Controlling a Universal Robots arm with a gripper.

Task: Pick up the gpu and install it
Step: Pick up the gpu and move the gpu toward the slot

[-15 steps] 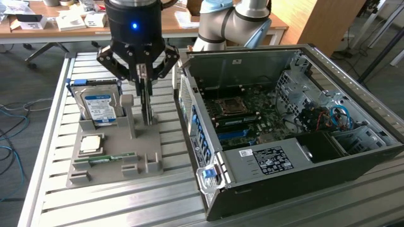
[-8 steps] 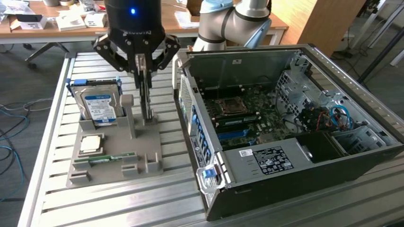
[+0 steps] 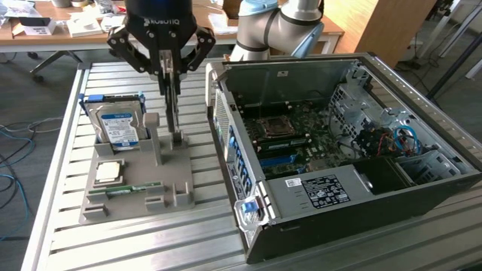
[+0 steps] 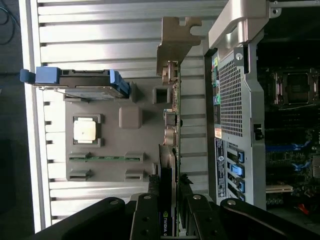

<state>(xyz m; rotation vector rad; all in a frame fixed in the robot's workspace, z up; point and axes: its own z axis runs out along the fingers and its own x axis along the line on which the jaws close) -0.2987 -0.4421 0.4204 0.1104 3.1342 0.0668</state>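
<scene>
Evidently the gpu (image 3: 175, 110) is gripped on edge by the closed fingers (image 4: 196, 215) at the gray holder (image 3: 139, 169), not yet installed in the case (image 3: 226, 113).

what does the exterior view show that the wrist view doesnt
Exterior view: the robot arm, the labelled power supply inside the open case, and a cluttered desk behind.
Wrist view: the gpu's metal bracket and NVIDIA lettering on the card's edge.
Both: the gripper clamped on the gpu, plus the upright hard drive, processor and memory stick in the grey fixture.
</scene>
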